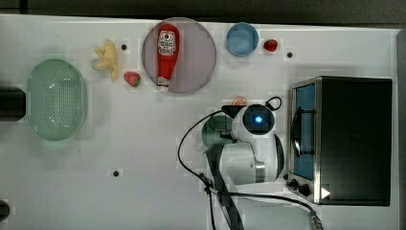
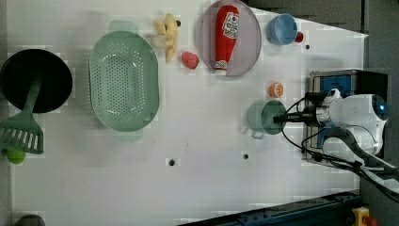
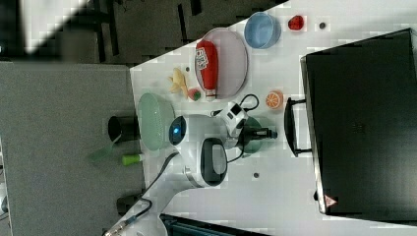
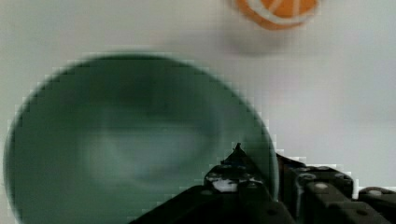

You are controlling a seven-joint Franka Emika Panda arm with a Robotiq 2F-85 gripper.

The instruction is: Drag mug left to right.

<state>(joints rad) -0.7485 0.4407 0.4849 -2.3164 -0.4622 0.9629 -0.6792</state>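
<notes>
White table [image 1: 143,143]; gripper [image 4: 275,175] pinches the mug [image 2: 264,117] rim, just left of the oven [image 1: 352,139] in the top view.

Dark grey-green mug [image 2: 266,117], light blue cup [image 1: 242,39], red ketchup bottle [image 1: 167,53], pale green colander [image 2: 123,80], seemingly lilac plate [image 1: 198,55]

From the top view the white arm covers the right half of the small dark grey-green round mug [image 1: 216,129]; in the wrist view its rim is blurred and cut off; the black pincer [image 4: 261,179] too is cut off there.
</notes>
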